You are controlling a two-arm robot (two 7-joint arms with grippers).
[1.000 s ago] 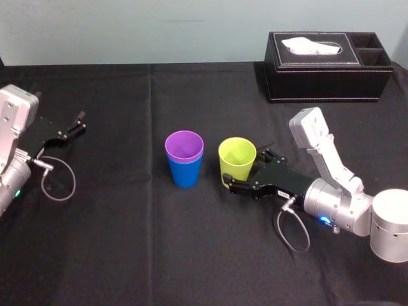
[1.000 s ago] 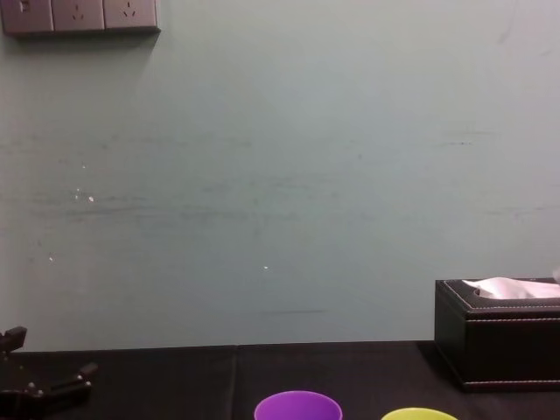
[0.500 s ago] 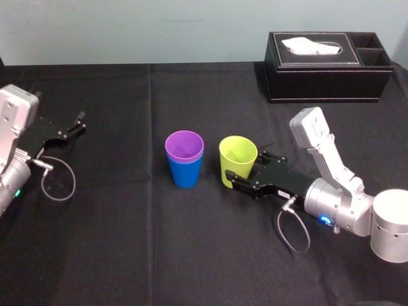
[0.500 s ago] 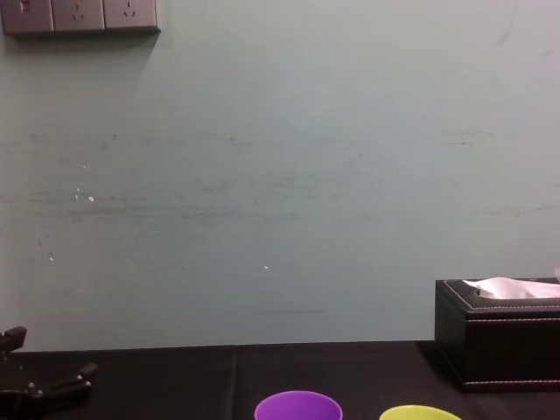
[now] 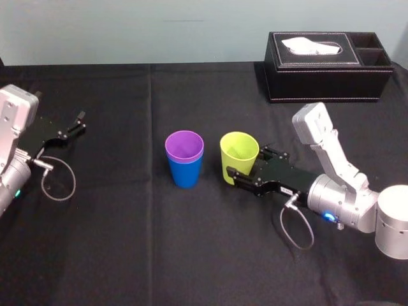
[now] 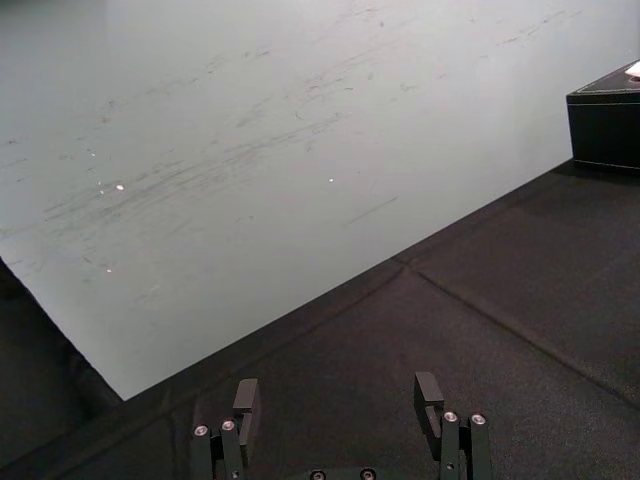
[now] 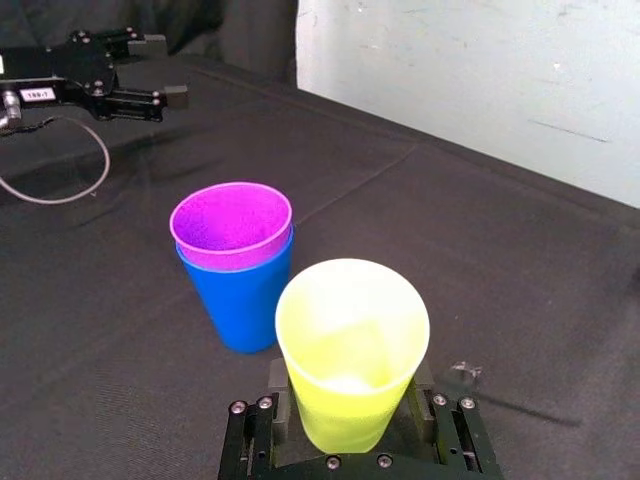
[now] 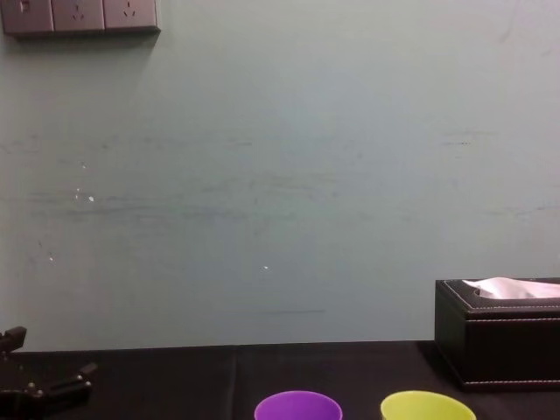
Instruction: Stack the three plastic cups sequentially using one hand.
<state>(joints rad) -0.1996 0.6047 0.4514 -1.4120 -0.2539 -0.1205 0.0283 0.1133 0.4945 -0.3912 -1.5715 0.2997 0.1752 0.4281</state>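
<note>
The purple cup [image 5: 184, 146] sits nested inside the blue cup [image 5: 186, 174] at the table's middle. Just to their right is the lime yellow-green cup [image 5: 239, 152], upright, with my right gripper [image 5: 246, 165] shut on its lower part from the right side. In the right wrist view the lime cup [image 7: 350, 345] stands between the two jaws, with the purple cup [image 7: 232, 220] and blue cup [image 7: 240, 300] close behind it. The chest view catches the rims of the purple cup [image 8: 297, 407] and lime cup [image 8: 427, 408]. My left gripper [image 5: 72, 126] rests open at the far left.
A black stitched tissue box [image 5: 328, 67] with side compartments stands at the back right, also visible as the tissue box [image 8: 499, 337] in the chest view. A black cloth [image 5: 127, 242] covers the table. A cable loops beside the left arm.
My right gripper has closed on the lime cup and lifted it slightly; its rim shows higher in the chest view. The purple and blue cups and the left arm have not moved.
</note>
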